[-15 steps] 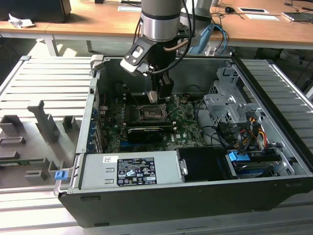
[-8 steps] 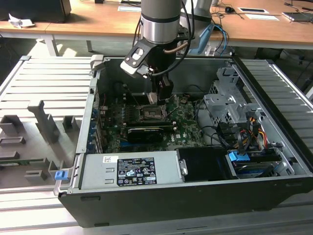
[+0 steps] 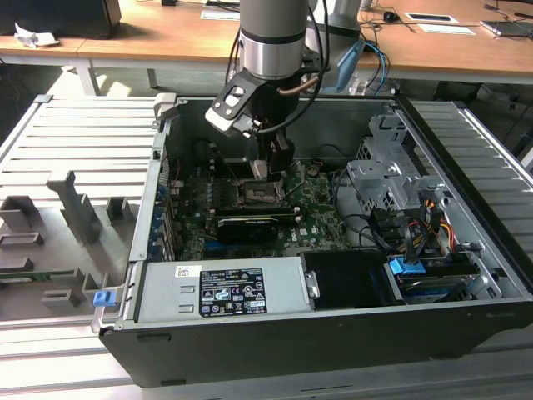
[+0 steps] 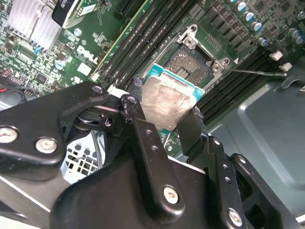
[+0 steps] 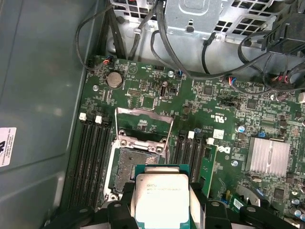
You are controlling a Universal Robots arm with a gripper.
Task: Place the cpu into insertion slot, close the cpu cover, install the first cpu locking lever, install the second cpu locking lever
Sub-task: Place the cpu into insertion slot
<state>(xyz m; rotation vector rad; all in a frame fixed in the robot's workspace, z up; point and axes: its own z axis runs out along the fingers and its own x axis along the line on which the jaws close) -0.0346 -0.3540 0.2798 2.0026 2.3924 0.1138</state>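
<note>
Clenched on the cpu (image 4: 167,100), my hand (image 4: 166,102) grips the chip by two opposite edges between its black fingers (image 4: 189,128). The silvery-grey top faces both wrist views, ringed by a thin teal-green border. I am holding the cpu in the air, apart from the board, and it looks slightly tilted in the second wrist view.

In the exterior view the cpu (image 3: 259,169) hangs just at twelve o'clock of the insertion slot (image 3: 258,193), close above it. The first wrist view shows the insertion slot (image 5: 136,167) with its dark centre bare, and the cpu (image 5: 162,198) overlaps only its nearer edge. The cpu cover (image 5: 143,111) stands raised on the far side of the socket, and the board shows through its cut-out middle. A thin locking lever (image 4: 252,72) juts sideways from one socket corner.

Long memory slots (image 5: 93,152) flank the socket on both sides on the green circuit board (image 5: 219,105). A finned heatsink (image 5: 267,155) and a round coin cell (image 5: 114,79) also sit on the board.

Farther out in the exterior view, a long black card (image 3: 248,227) lies at six o'clock of the socket, with the power supply (image 3: 225,287) beyond it. The drive cage (image 3: 391,179) is at three o'clock. The open computer case (image 3: 333,350) rests on a grey ribbed surface (image 3: 75,142), which stretches away at nine o'clock.
</note>
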